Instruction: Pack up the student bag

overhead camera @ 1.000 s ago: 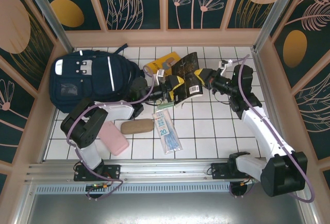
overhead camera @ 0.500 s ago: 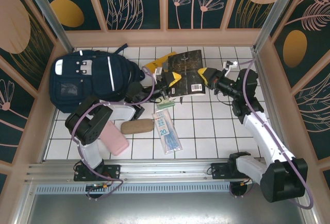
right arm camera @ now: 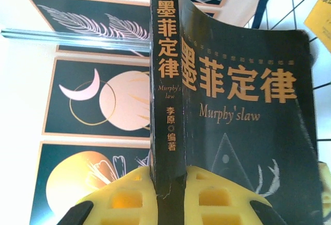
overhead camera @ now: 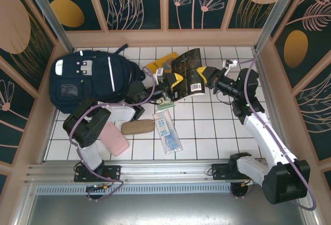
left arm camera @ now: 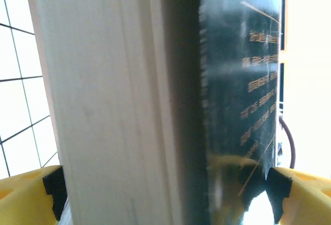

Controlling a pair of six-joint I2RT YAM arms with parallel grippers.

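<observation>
My right gripper was pinched on the spine of the black paperback book with gold lettering, holding it tilted above the white tiled table. My left gripper was spread wide with the book's other edge between its jaws; I could not tell whether the pads touched it. The large navy blue fabric backpack with white reflective stripes lay flat at the far left of the table, pockets up, just beside my left wrist. I judged it soft and floppy, likely to sag and slide on the tiles, so I meant to take it by a strap or the seam at its mouth, not loose cloth. The paperback bowed easily; its spine seemed the firmest hold.
</observation>
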